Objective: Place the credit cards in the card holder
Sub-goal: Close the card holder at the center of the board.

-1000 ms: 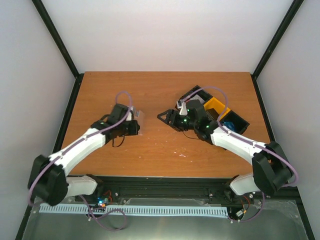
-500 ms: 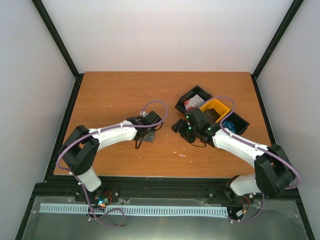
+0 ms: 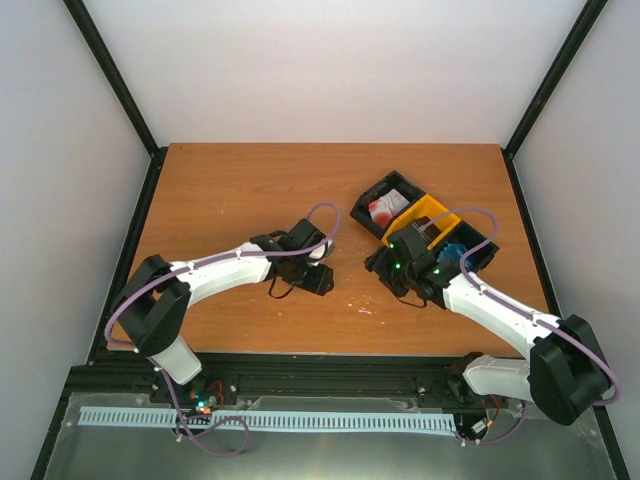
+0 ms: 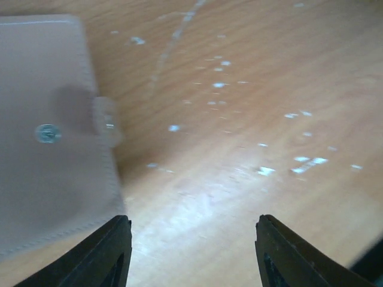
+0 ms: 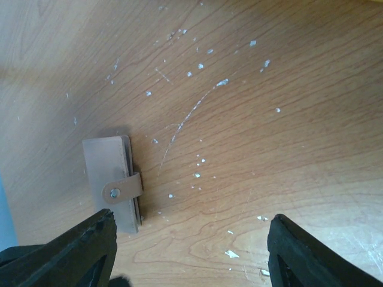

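Both spread, empty: left tool point(image 4: 192, 245) just beside closed holder point(image 4: 51, 143) flat on worktop point(image 4: 251, 89); right tool point(image 5: 188, 245) hovers over worktop.

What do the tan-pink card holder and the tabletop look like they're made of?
Tan-pink folding card holder: likely matte faux leather or soft vinyl; stitched edge, strap tab with a metal snap. Orange-brown tabletop: wood or wood-grain laminate, slight sheen, with pale flecks and a curved scratch.

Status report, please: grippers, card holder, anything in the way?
Left gripper open, empty. Right gripper open, empty. Card holder closed, flat on table. Nothing on top of it.
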